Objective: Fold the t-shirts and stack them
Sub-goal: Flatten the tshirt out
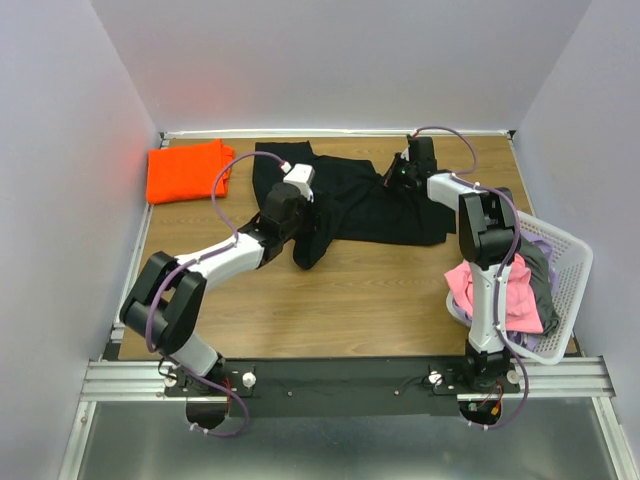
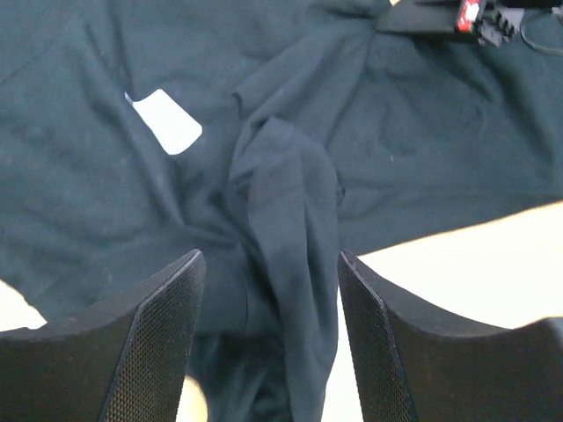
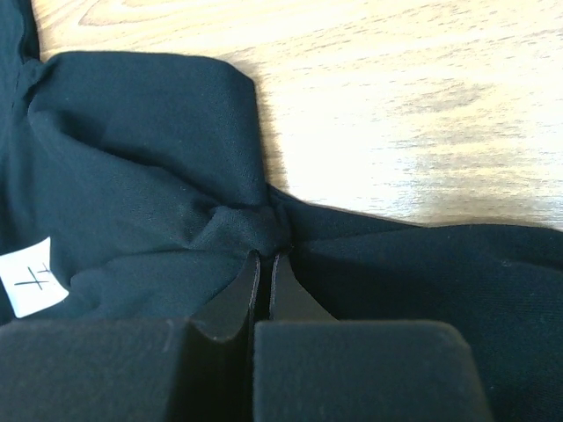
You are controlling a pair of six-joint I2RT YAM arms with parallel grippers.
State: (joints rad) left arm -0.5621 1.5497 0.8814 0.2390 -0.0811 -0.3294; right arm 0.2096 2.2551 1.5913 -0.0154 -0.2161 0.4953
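Observation:
A black t-shirt (image 1: 365,200) lies crumpled across the back middle of the wooden table. My left gripper (image 1: 303,222) hangs over its left part. In the left wrist view the gripper (image 2: 268,259) is open, and its fingers stand on either side of a raised fold of the shirt (image 2: 286,220). My right gripper (image 1: 400,172) is at the shirt's far edge. In the right wrist view it (image 3: 266,257) is shut on a pinched bunch of the black cloth (image 3: 242,224). An orange folded t-shirt (image 1: 187,170) lies at the back left.
A white basket (image 1: 565,260) at the right edge holds pink (image 1: 500,290) and grey (image 1: 538,265) shirts. A white label (image 2: 167,121) shows on the black shirt. White walls close in the back and both sides of the table.

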